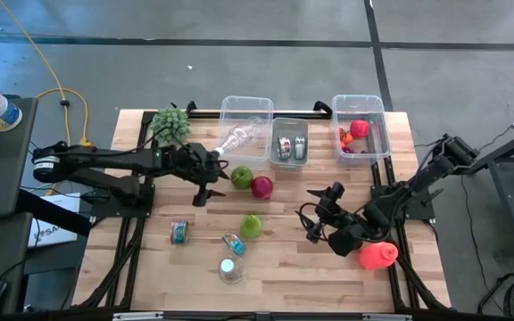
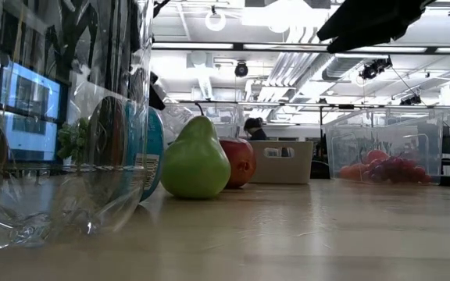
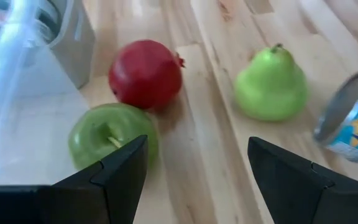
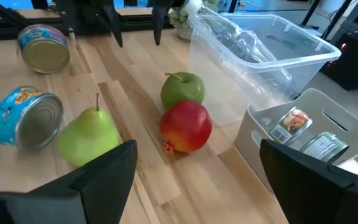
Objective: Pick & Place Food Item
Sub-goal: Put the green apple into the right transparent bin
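Green apple (image 1: pixel 241 176) lies just beside the left gripper (image 1: pixel 209 189), jaws open and empty.

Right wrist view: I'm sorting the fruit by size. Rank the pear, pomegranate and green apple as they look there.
1. Pear, though it sits nearest the camera, which may flatter it.
2. Pomegranate, close behind; unsure against the pear.
3. Green apple, smallest and farthest.

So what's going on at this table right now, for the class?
Nothing is held yet. The left gripper hangs open just beside the green apple, with the pomegranate next to it. The right gripper waits open nearer the table's right side. The pear and cans lie loose on the table.
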Available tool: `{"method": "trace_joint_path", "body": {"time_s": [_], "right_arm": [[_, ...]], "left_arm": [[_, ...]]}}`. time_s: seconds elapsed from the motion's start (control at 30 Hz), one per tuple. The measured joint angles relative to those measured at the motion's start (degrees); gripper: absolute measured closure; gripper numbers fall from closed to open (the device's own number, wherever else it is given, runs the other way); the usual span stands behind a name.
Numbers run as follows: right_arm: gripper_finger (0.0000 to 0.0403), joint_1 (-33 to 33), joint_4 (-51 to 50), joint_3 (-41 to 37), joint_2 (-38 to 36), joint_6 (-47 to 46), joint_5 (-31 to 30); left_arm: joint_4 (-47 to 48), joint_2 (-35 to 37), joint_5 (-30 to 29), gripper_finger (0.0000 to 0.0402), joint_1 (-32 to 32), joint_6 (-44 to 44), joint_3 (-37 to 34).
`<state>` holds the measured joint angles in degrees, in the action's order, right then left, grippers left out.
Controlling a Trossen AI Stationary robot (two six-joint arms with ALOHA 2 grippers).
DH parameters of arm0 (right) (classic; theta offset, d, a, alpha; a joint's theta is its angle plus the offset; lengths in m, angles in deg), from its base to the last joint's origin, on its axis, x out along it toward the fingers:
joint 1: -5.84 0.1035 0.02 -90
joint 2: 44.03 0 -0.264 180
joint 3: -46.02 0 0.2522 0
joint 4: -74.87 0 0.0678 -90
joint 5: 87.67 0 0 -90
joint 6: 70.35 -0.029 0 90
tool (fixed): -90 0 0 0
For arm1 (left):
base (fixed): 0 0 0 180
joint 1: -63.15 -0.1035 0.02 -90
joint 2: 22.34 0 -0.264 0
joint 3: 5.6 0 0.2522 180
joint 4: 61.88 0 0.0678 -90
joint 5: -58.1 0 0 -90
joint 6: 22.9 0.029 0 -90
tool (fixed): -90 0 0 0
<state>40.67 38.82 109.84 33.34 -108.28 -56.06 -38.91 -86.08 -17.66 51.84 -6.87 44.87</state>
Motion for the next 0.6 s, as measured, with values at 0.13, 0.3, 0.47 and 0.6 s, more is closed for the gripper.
{"method": "trace_joint_path", "body": {"time_s": [0.13,0.3,0.47,0.6], "right_arm": [[0.0073,-0.4,0.4,0.0,0.0,0.7,0.0],[0.0073,-0.4,0.3,0.0,0.0,2.7,0.0],[0.0073,-0.4,0.4,0.0,0.0,3.7,0.0],[0.0073,-0.4,0.3,0.0,0.0,3.7,0.0]], "left_arm": [[-3.4,-0.6,0.0,0.0135,-1.2,0.0,-2.4],[-7.0,-4.3,-0.1,0.0135,-2.1,-0.5,-3.2],[-12.9,-8.2,-0.1,0.0135,-2.1,-0.9,-3.2],[-17.1,-11.3,-0.1,0.0135,-2.1,-1.1,-3.2]]}}
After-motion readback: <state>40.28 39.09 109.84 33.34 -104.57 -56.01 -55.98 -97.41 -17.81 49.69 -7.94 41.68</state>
